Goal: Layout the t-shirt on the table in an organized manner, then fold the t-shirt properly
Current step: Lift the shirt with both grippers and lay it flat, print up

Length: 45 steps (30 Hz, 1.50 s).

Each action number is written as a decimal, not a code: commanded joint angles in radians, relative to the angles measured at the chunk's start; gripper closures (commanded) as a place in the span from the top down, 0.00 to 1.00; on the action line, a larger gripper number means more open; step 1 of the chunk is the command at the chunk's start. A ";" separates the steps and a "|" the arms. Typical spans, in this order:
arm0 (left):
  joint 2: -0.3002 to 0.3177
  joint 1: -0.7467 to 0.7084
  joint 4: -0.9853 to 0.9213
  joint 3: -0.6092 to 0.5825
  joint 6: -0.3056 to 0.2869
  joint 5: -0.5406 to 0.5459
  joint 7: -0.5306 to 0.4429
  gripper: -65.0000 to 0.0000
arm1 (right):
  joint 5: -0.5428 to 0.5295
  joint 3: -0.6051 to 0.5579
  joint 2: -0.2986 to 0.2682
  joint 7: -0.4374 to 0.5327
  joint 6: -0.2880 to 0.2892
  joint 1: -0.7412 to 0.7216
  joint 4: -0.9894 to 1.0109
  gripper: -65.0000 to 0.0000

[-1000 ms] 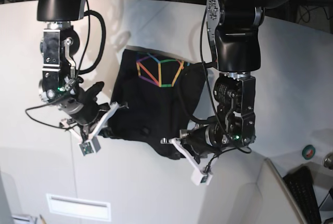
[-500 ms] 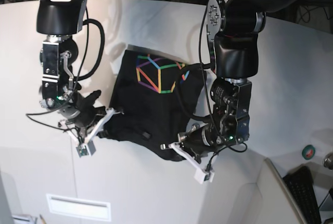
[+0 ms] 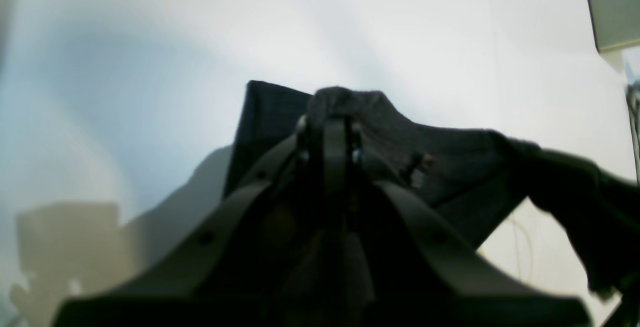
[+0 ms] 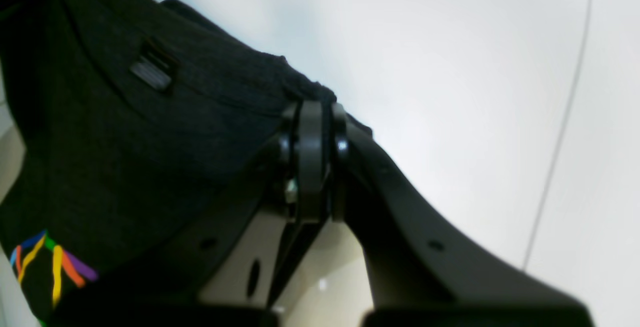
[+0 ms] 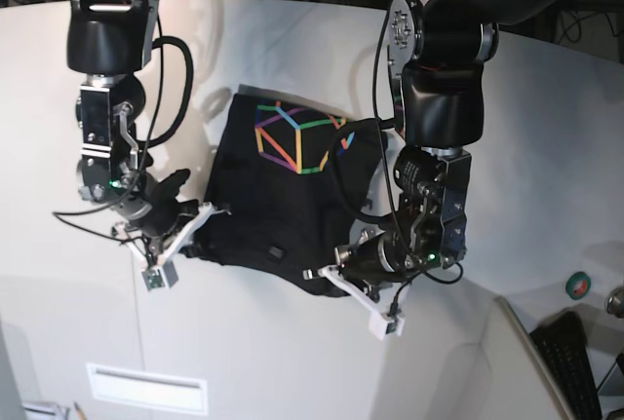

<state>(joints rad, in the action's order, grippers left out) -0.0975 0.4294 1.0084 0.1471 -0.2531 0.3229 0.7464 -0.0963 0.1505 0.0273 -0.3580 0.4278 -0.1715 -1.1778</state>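
The black t-shirt (image 5: 283,210) lies bunched on the off-white table (image 5: 546,147), its rainbow print (image 5: 295,137) facing up at the far side. My left gripper (image 5: 314,273) is shut on the shirt's near edge at the right; the left wrist view shows its jaws (image 3: 330,117) pinching a raised ridge of black fabric (image 3: 400,142). At the shirt's near-left corner my right gripper (image 5: 213,211) is shut too. In the right wrist view its jaws (image 4: 312,109) clamp the hem, with the cloth (image 4: 125,132) and a bit of print (image 4: 50,262) to the left.
A small green and red round object (image 5: 578,285) and a dark keyboard (image 5: 570,362) sit at the near right. A white label plate (image 5: 146,388) lies near the front left. A thin seam (image 4: 560,127) crosses the tabletop. Cables run along the back edge.
Both grippers have drifted slightly toward the near edge, keeping hold of the shirt's edge. The fabric between them has shifted a little with them.
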 commanded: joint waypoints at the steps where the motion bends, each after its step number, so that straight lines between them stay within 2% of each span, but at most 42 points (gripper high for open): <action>1: -0.005 0.030 0.016 -0.002 0.011 0.014 -0.023 0.00 | -0.012 0.001 -0.003 0.029 0.006 -0.026 -0.018 0.00; 2: -0.005 0.030 0.016 -0.002 0.028 0.014 -0.023 0.00 | -0.012 0.001 -0.003 0.029 0.006 -0.026 -0.018 0.00; 6: -0.005 0.041 0.016 -0.002 0.079 0.014 -0.023 0.35 | -0.012 0.001 -0.003 0.030 0.006 -0.026 -0.018 0.00; 9: -0.005 0.046 0.016 -0.002 0.080 0.014 -0.024 0.61 | -0.012 0.001 -0.003 0.030 0.006 -0.026 -0.018 0.00; 12: -0.005 0.070 0.013 -0.004 0.080 0.014 -0.024 0.81 | -0.012 0.001 -0.003 0.030 0.006 -0.026 -0.018 0.00; 14: -0.005 0.079 -0.004 -0.004 0.080 0.020 -0.024 0.90 | -0.012 0.001 -0.003 0.030 0.006 -0.026 -0.018 0.00; 16: -0.005 0.081 -0.003 -0.002 0.079 0.023 -0.024 0.93 | -0.010 0.001 -0.003 0.030 0.006 -0.026 -0.018 0.00; 23: -0.003 0.039 0.091 0.009 0.076 0.034 -0.015 0.92 | -0.009 0.002 -0.003 0.030 0.006 -0.036 -0.017 0.00; 25: 0.014 -0.002 0.155 0.009 0.076 0.083 -0.014 0.92 | -0.007 0.002 -0.003 0.030 0.006 -0.038 -0.017 0.00; 28: 0.084 -0.068 0.254 0.009 0.076 0.239 0.040 0.92 | -0.007 0.002 -0.003 0.027 0.004 -0.038 -0.012 0.00; 29: 0.112 -0.083 0.274 0.009 0.076 0.293 0.058 0.92 | -0.007 0.002 -0.003 0.027 0.004 -0.036 -0.004 0.07; 32: 0.209 -0.172 0.352 0.009 0.077 0.462 0.086 0.92 | -0.010 0.002 -0.003 0.029 0.004 -0.032 -0.001 0.58; 34: 0.273 -0.246 0.396 0.009 0.079 0.520 0.084 0.92 | -0.012 0.028 -0.003 0.032 0.004 -0.021 -0.017 0.77; 35: 0.307 -0.292 0.421 0.009 0.079 0.526 0.084 0.90 | -0.012 0.054 0.003 0.032 0.004 -0.018 -0.037 0.81; 38: 0.377 -0.413 0.471 0.009 0.077 0.525 0.083 0.72 | -0.012 0.079 0.004 0.032 0.012 0.025 -0.129 0.76; 40: 0.407 -0.473 0.493 0.010 0.077 0.525 0.081 0.55 | -0.012 0.054 -0.002 0.032 0.019 0.080 -0.212 0.65; 41: 0.414 -0.495 0.502 0.010 0.077 0.525 0.081 0.46 | -0.012 0.031 -0.003 0.030 0.035 0.109 -0.251 0.55; 43: 0.417 -0.519 0.521 0.010 0.077 0.525 0.081 0.24 | -0.012 -0.002 -0.003 0.027 0.070 0.166 -0.317 0.27; 44: 0.411 -0.522 0.531 0.010 0.077 0.525 0.081 0.10 | -0.010 -0.018 -0.003 0.027 0.082 0.198 -0.342 0.10; 45: 0.407 -0.524 0.539 0.010 0.077 0.525 0.081 0.00 | -0.009 -0.030 -0.003 0.026 0.088 0.224 -0.357 0.00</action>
<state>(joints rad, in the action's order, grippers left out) 0.3008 -0.1051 1.5276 0.1543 -0.1646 0.8310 0.8425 -0.0986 0.1131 0.0341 -0.3546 0.5179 0.0715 -1.5173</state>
